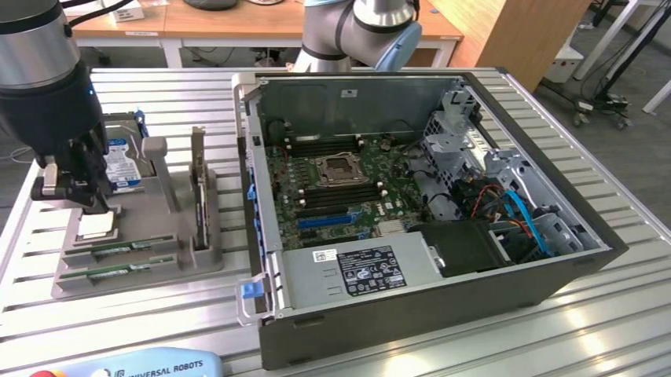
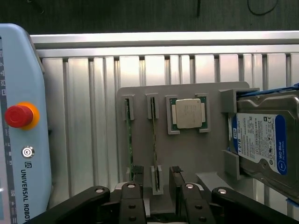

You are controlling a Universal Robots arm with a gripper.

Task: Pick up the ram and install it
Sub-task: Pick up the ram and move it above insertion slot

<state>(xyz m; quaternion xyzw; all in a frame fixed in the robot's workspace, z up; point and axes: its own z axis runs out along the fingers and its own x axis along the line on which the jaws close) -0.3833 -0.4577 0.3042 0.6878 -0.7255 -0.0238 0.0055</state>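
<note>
Gripper [image 2: 155,176] fingers spread open, above the grey tray [image 2: 196,154], at nine o'clock of the PC case [image 1: 441,314] in the exterior view. WD hard drive [image 2: 261,140] alongside, Universal Robots pendant [image 2: 18,154] nearby.

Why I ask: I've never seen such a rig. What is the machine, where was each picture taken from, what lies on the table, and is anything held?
It is one robot arm with a gripper. One picture comes from a camera off the arm; the other from a camera on its wrist, looking past the gripper's fingers. On the slatted metal table stand an open computer case, a grey holder and a control pendant. The holder carries two green ram sticks, a silver processor and a hard drive. The gripper is open above the holder, holding nothing.
</note>
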